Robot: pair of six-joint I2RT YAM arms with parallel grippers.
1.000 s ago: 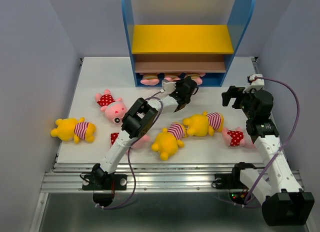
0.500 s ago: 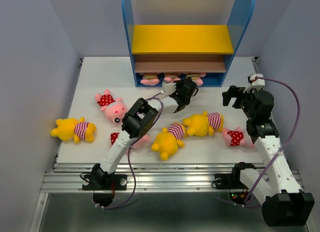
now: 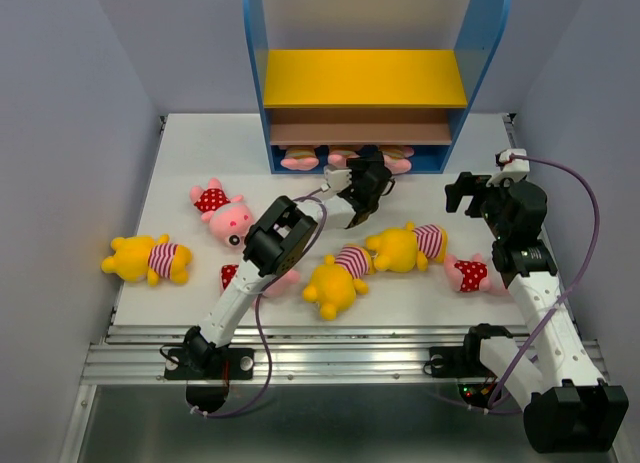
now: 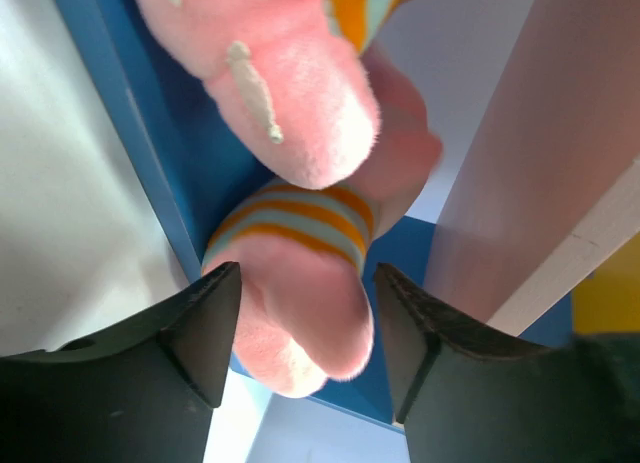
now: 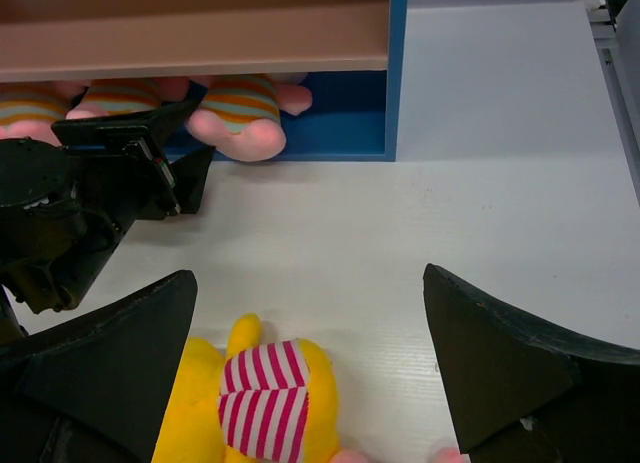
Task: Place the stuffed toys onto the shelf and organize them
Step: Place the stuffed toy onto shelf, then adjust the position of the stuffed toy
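**Straddling a Pig on the Bottom Tier**

Watching the left gripper (image 3: 360,175) reaching in at the foot of the shelf (image 3: 258,63), right at the blue base (image 5: 395,103). Catching, in the wrist view, a striped pig (image 4: 300,273) lying between the fingers (image 4: 200,333): jaws standing apart, one pad brushing the pink limb, a sliver of daylight showing on the other side. So straddling, not squeezing. Counting what look like three striped pigs lined up on that base under the brown board (image 5: 200,33), feet poking out over the front lip.

Judging the stuffed toys (image 3: 335,283) as light, soft and squashy: nothing breaking, nothing slipping much on that fuzzy fabric, but limbs flopping and bodies sagging out of a loose pinch. Favouring a grab across the torso, over the shirt, rather than by an ear or a foot.

Spotting the right gripper (image 5: 310,283) hanging wide open, holding nothing, with a yellow bear (image 5: 255,403) in a red-striped shirt lying on the table (image 3: 180,163) just beneath, not touching. Noting five more toys scattered across the table, short of the shelf.
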